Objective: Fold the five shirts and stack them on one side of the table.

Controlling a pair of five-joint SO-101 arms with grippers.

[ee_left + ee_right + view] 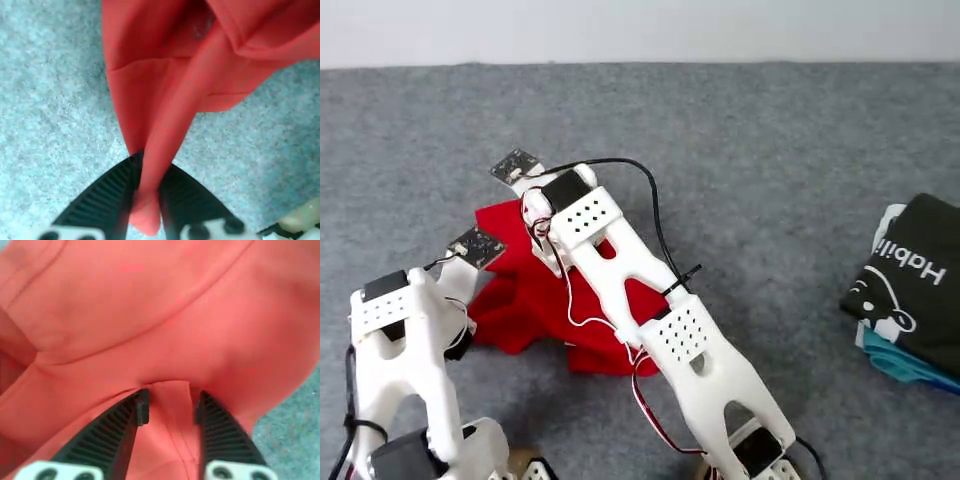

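Note:
A crumpled red shirt (525, 305) lies on the grey table left of the middle. My left gripper (147, 170) is shut on a narrow hanging fold of the red shirt (160, 85), at the shirt's left edge (480, 300). My right gripper (170, 400) is at the shirt's far part (548, 255), and its fingers are closing on a thick ridge of red cloth (165, 315) between them. In the high view the arms' own bodies hide both sets of fingertips.
At the table's right edge sits a stack of folded shirts with a black printed one (920, 275) on top and a teal one (910, 365) beneath. Bare grey tabletop (750, 170) stretches between the red shirt and the stack.

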